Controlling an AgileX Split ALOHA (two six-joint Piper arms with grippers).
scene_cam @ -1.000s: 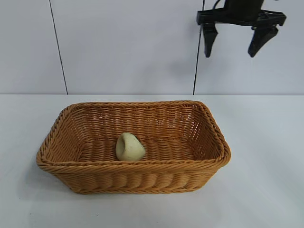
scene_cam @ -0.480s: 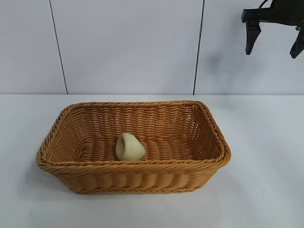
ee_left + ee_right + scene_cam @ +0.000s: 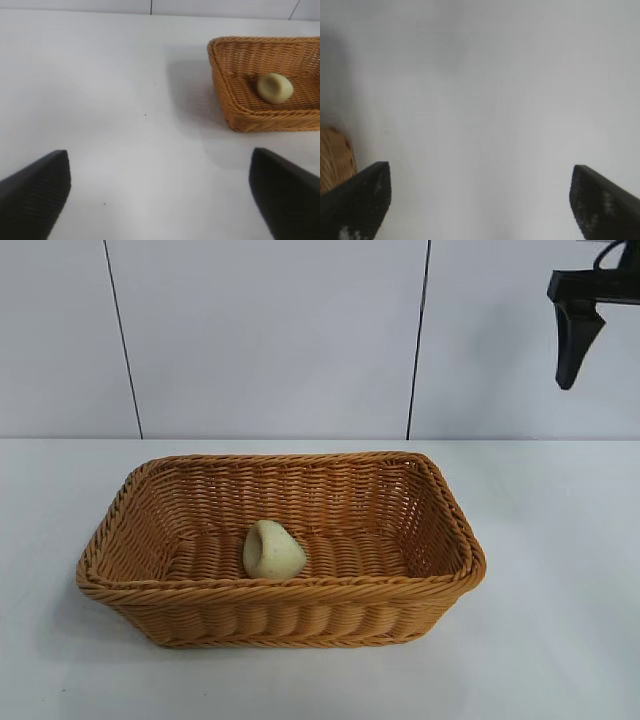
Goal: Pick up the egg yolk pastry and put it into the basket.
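Observation:
The pale cream egg yolk pastry point(image 3: 273, 550) lies on the floor of the golden-brown wicker basket point(image 3: 440, 485), near its front wall, left of centre. Both also show in the left wrist view, the pastry point(image 3: 274, 88) inside the basket point(image 3: 218, 70). My right gripper point(image 3: 480, 200) is open and empty, high above the table to the right of the basket; only one finger point(image 3: 575, 335) shows at the exterior view's top right edge. A basket corner point(image 3: 335, 160) shows in the right wrist view. My left gripper point(image 3: 160, 192) is open and empty above bare table, away from the basket.
The basket stands on a white table point(image 3: 560, 570) in front of a white panelled wall point(image 3: 270, 340).
My right gripper has moved right and a little lower, half leaving the exterior view. The pastry and the basket have not moved.

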